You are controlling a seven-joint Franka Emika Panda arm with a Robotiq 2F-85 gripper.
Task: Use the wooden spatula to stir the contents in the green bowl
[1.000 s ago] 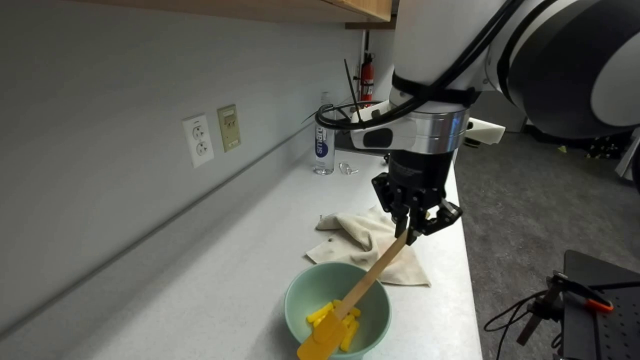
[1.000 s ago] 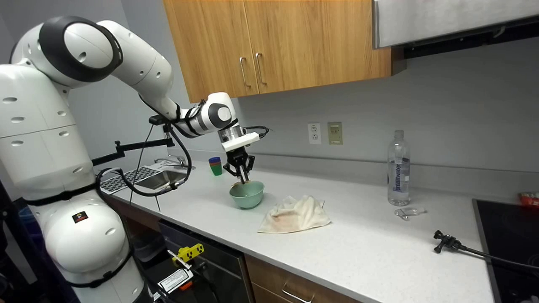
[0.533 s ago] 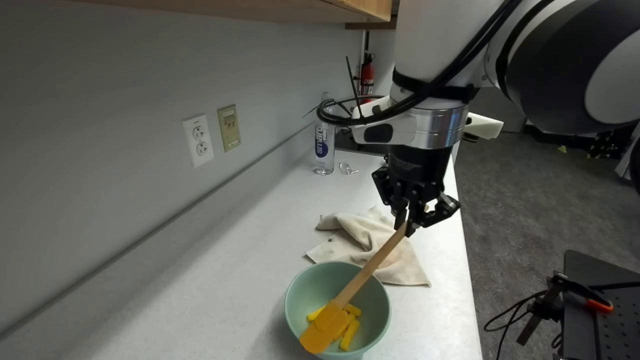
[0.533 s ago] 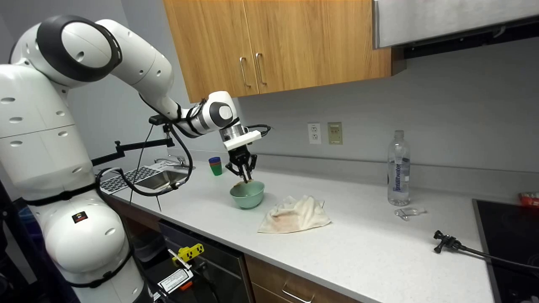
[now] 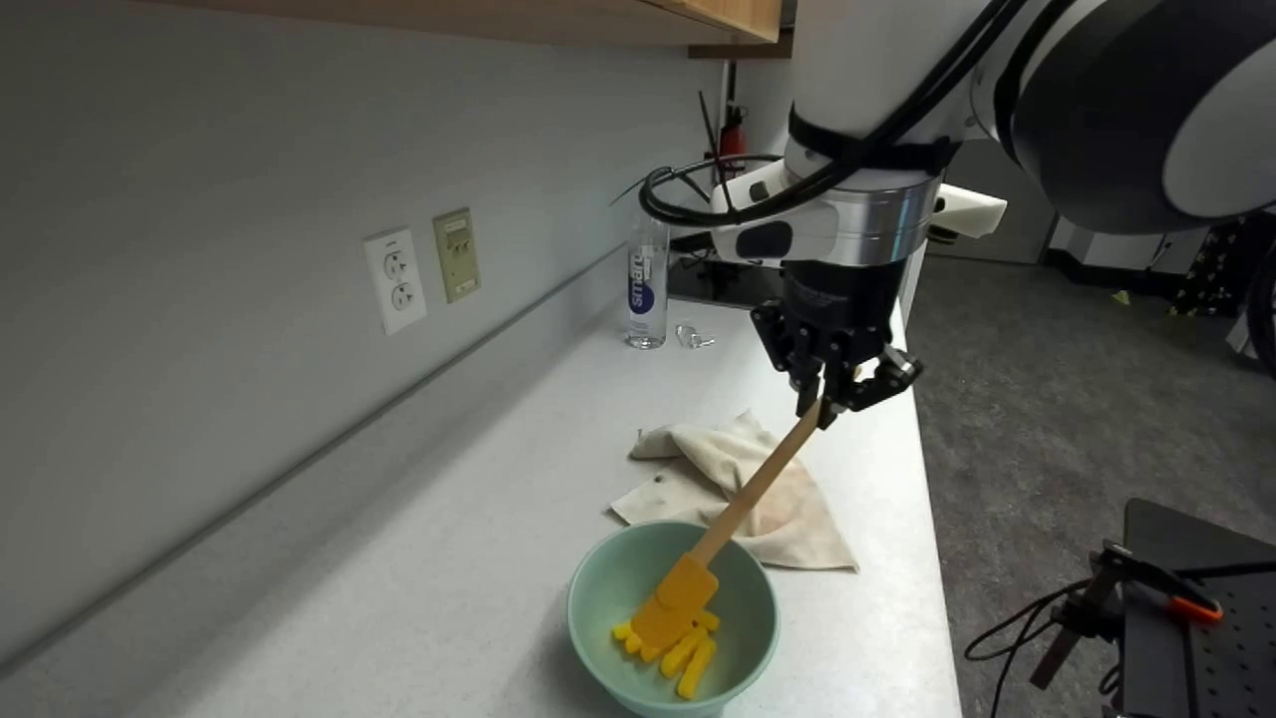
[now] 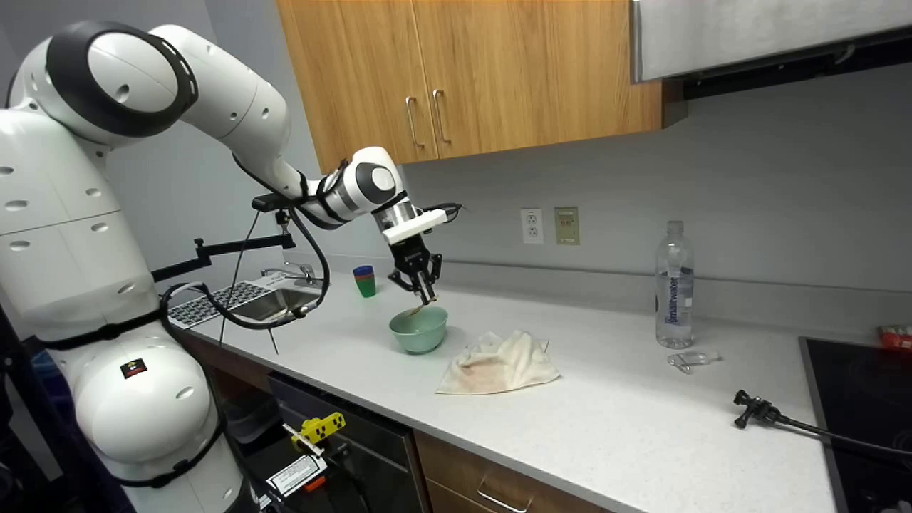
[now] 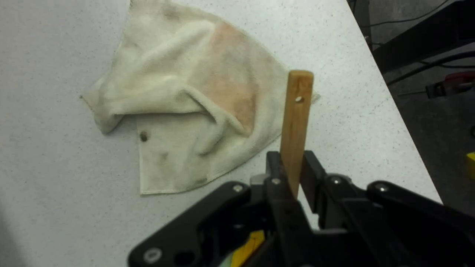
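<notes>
My gripper (image 5: pixel 819 411) is shut on the wooden handle of the spatula (image 5: pixel 760 481). In the wrist view the handle (image 7: pixel 295 115) stands between the fingertips, its holed end sticking out. The spatula slants down into the green bowl (image 5: pixel 753 623), and its orange-yellow head (image 5: pixel 676 603) is inside. Several yellow pieces (image 5: pixel 697 668) lie in the bowl beside and partly under the head; contact is hard to tell. In an exterior view the gripper (image 6: pixel 428 296) is just above the bowl (image 6: pixel 420 336), whose wall hides the head. A sliver of yellow shows behind the gripper in the wrist view.
A crumpled beige cloth (image 6: pixel 502 365) lies beside the bowl and below the gripper. A water bottle (image 6: pixel 674 288) and a small clear object (image 6: pixel 693 359) stand farther along the counter. Stacked cups (image 6: pixel 365 281) are near the sink. A wooden cabinet (image 6: pixel 484 71) hangs above.
My gripper has risen and moved slightly away from the bowl. The spatula's head has drawn from the bowl's near rim back toward its middle, uncovering some yellow pieces. The bowl has hardly moved.
</notes>
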